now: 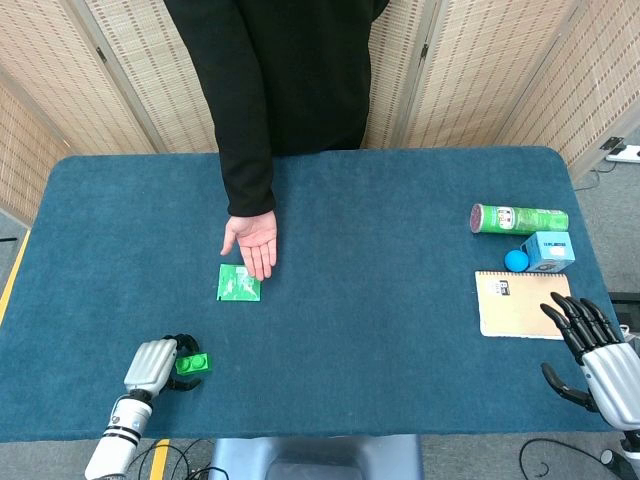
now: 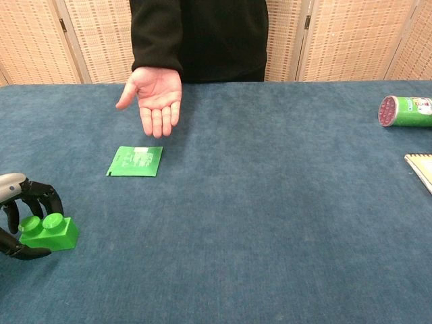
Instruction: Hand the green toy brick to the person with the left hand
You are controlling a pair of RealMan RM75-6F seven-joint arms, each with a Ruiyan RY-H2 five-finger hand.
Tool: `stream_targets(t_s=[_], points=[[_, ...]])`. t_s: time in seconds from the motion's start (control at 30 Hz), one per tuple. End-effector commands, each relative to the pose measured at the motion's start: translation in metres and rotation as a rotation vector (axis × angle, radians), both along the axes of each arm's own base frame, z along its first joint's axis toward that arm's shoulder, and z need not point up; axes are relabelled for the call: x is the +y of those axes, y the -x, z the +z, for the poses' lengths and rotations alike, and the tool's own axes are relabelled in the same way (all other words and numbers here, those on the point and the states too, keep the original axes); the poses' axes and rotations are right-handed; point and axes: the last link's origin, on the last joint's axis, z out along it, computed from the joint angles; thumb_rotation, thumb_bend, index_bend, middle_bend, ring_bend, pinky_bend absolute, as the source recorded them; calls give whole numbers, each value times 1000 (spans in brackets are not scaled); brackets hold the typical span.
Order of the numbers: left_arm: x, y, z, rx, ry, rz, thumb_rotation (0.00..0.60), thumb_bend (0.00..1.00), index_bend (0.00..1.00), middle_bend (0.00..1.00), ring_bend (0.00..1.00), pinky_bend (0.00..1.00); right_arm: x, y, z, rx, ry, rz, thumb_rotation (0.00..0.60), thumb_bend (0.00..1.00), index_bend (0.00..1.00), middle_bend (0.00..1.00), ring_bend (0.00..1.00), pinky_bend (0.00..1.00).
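Note:
The green toy brick (image 1: 193, 364) (image 2: 48, 231) lies on the blue table near the front left edge. My left hand (image 1: 152, 364) (image 2: 20, 216) is wrapped round its left end, fingers curled behind its far side and thumb just short of the front, about to grip it while it rests on the cloth. The person's open palm (image 1: 253, 240) (image 2: 155, 98) is held out over the table, beyond the brick and to its right. My right hand (image 1: 600, 360) hovers at the front right corner with fingers spread and nothing in it; the chest view does not show it.
A flat green packet (image 1: 239, 283) (image 2: 136, 161) lies between the brick and the person's palm. At the right are a green can (image 1: 518, 218) (image 2: 407, 111) on its side, a blue box (image 1: 549, 250), a blue ball (image 1: 516, 261) and a notebook (image 1: 518, 303).

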Motion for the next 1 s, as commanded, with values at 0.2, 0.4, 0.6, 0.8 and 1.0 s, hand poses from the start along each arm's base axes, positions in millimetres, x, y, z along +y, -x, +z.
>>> stream_targets(t_s=[0.2,0.4,0.6,0.8,1.0], points=[[1,13,0,-26,-50,10,600,215,527,511,441,592,7,-1,3,-5,19,12,600,317,0,0,0,0],[3,12,3,-4,-100,-14,600,215,637,641,540,680,9,-1,4,-6,19,21,600,317,0,0,0,0],[0,1,14,-4,-127,-39,600,215,655,669,558,697,10,0,5,-14,27,23,600,317,0,0,0,0],[-2,-49,56,-100,-132,-100,600,215,633,669,558,697,7,1,5,-17,16,11,600,317,0,0,0,0],[11,-114,99,-219,-133,-215,600,215,632,669,558,697,1,3,5,-23,9,-12,600,318,0,0,0,0]])
